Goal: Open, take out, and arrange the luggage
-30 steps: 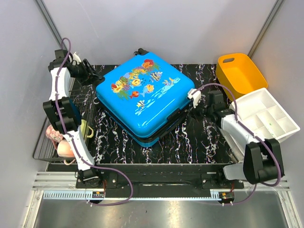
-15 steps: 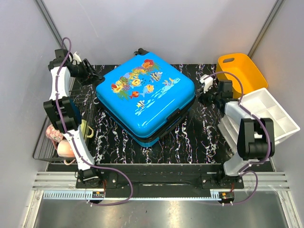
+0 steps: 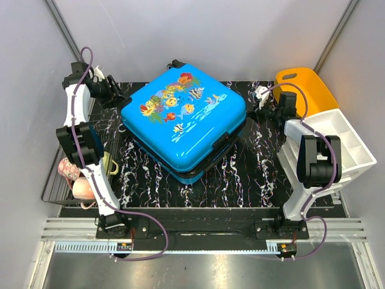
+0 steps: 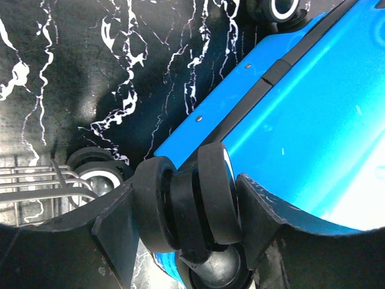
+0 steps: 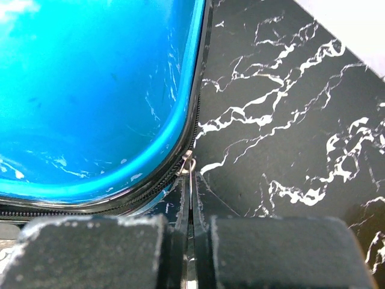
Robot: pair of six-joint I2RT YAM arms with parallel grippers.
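The luggage (image 3: 183, 120) is a bright-blue hard-shell suitcase with fish print, lying flat in the middle of the black marble table, its lid slightly lifted along the near right edge. My left gripper (image 3: 118, 95) at its far left corner is shut on a black suitcase wheel (image 4: 186, 208). My right gripper (image 3: 257, 107) at the suitcase's right corner is shut on the thin metal zipper pull (image 5: 190, 180), which hangs from the black zip band (image 5: 197, 102) beside the blue shell (image 5: 96, 90).
An orange plastic bin (image 3: 304, 90) stands at the back right. A white compartment organiser (image 3: 343, 144) sits in front of it beside the right arm. A wire rack (image 3: 72, 174) holding a pink item and a yellow-green cup lies at the left edge.
My right gripper has travelled with the zipper pull from the suitcase's near right side toward its far right corner. The suitcase has shifted slightly. The left gripper stays on the wheel.
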